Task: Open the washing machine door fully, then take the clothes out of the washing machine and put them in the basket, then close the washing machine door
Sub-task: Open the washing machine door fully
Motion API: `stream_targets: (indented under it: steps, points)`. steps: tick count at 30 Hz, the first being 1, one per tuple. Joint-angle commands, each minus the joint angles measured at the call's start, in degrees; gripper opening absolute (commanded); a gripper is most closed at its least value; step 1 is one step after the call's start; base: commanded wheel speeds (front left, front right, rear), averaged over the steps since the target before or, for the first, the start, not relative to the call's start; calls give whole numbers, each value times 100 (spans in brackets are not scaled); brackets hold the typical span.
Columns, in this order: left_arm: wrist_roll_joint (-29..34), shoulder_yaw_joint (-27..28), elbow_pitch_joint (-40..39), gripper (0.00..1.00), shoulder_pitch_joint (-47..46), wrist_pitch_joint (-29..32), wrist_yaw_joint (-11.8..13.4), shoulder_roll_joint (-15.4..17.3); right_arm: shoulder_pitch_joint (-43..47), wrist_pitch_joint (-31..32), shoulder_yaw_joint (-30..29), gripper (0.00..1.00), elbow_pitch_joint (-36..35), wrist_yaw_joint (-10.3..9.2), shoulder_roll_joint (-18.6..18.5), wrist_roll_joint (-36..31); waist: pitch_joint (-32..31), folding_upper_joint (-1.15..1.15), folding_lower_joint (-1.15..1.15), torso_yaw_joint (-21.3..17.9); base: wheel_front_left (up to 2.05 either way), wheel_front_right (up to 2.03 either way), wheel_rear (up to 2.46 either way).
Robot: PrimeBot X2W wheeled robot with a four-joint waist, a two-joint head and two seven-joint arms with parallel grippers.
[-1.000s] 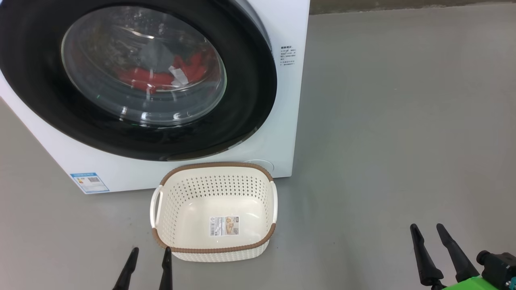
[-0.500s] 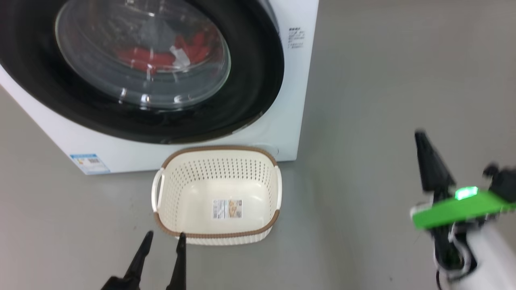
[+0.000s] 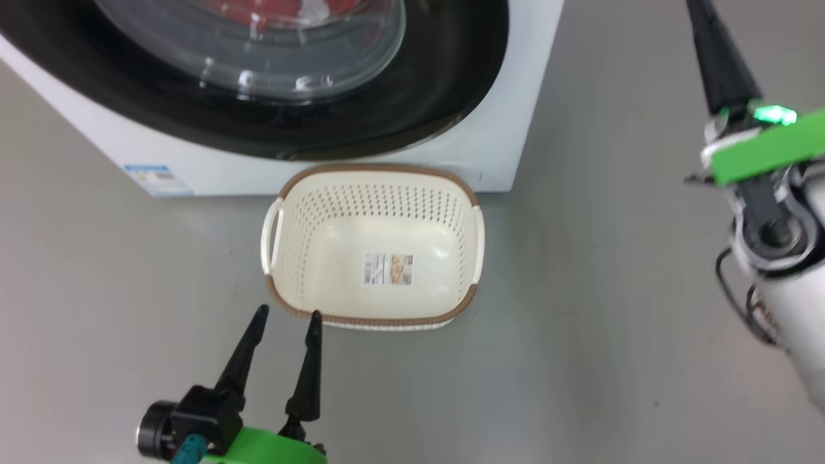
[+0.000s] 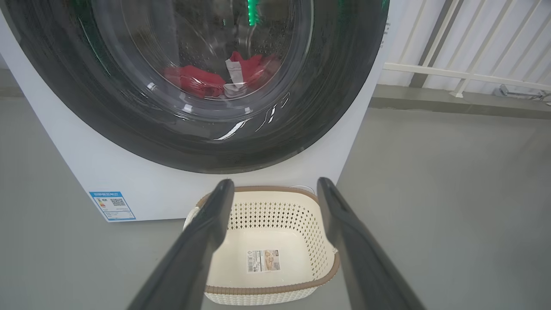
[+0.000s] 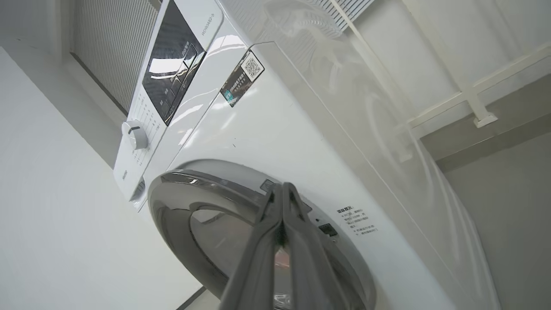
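**Washing machine door** [image 4: 129, 129]: we record it shut against the front of the washing machine [image 4: 64, 172], black ring around clear glass.
**Clothes** [image 4: 193, 82]: red fabric with a white strip, lying low in the drum behind the glass.
**Basket** [image 3: 380, 169]: on the floor [image 3: 612, 290] just before the machine's lower front, upright, with a sticker [image 3: 388, 268] on its bottom.
**Left gripper** [image 3: 287, 312]: held well above the floor, in front of the machine, fingers spread apart, holding nothing.
**Right gripper** [image 5: 282, 187]: raised, fingers pressed together with nothing between them, tips before the door's rim; we cannot tell whether they touch it.
**Blue label** [image 3: 158, 179]: on the machine's lower front corner.
**Knob** [image 5: 134, 134]: on the control panel above the door.
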Motion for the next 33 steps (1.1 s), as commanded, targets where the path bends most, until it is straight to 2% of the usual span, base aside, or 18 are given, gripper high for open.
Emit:
stream_targets:
  steps: [1, 5, 6, 8, 9, 14, 24, 33]
  points:
    - [-68, 93, -162, 100, -211, -70, 60, 47, -315, 249, 148, 0, -230, 2, -165, 566, 398, 0, 0, 299, 0, 0, 0]
    - [-136, -31, -161, 100, -374, -70, 93, 47, -771, 1026, 163, 0, -344, 2, -377, 1658, 608, 0, 0, 421, 0, 0, 0]
    - [-136, -31, -161, 100, -374, -70, 93, 47, -771, 1026, 163, 0, -344, 2, -377, 1658, 608, 0, 0, 421, 0, 0, 0]
    - [-161, -77, -162, 100, -435, -70, 105, 47, -973, 1420, 75, 0, -309, 2, -445, 2046, 697, 0, 0, 461, 0, 0, 0]
    - [-177, -128, -164, 100, -484, -70, 106, 47, -1159, 1845, -38, 0, -225, 2, -460, 2393, 783, 0, 0, 497, 0, 0, 0]
    - [-216, -243, -160, 100, -587, -70, 108, 47, -1559, 2942, -328, 0, 116, 2, -423, 3025, 969, 0, 0, 583, 0, 0, 0]
    - [-326, -483, -170, 100, -783, -70, 123, 47, -2461, 4539, -529, 0, 1024, 2, -244, 3495, 1335, 0, 0, 750, 0, 0, 0]
    - [-541, -703, -217, 100, -934, -70, 180, 47, -3236, 5086, -460, 0, 1673, 2, -179, 3361, 1641, 0, 0, 991, 0, 0, 0]
